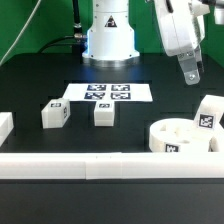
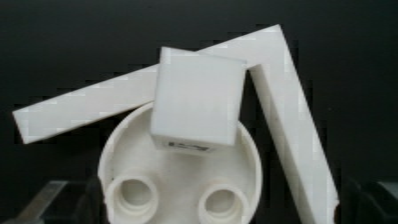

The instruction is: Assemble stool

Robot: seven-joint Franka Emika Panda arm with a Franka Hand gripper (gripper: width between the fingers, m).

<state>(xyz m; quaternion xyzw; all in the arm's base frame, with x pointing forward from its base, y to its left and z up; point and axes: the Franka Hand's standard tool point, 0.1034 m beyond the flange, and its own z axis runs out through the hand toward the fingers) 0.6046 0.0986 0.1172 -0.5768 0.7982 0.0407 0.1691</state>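
Note:
The round white seat (image 1: 178, 136) lies at the exterior view's right, holes up. It also shows in the wrist view (image 2: 134, 150). One white leg (image 1: 210, 112) lies on the seat's rim; the wrist view shows this leg (image 2: 196, 95) overlapping the rim. Two more legs (image 1: 55, 114) (image 1: 102, 114) stand apart left of the seat, below the marker board. My gripper (image 1: 191, 72) hangs in the air above and behind the seat. It is open and empty (image 2: 205, 208), and its fingers show only faintly at the wrist view's edges.
The marker board (image 1: 108, 92) lies in front of the robot base (image 1: 108, 35). A long white rail (image 1: 90, 165) runs along the front and a short piece (image 1: 5, 125) at the left. Two rails meet in a corner (image 2: 270, 55) beside the seat.

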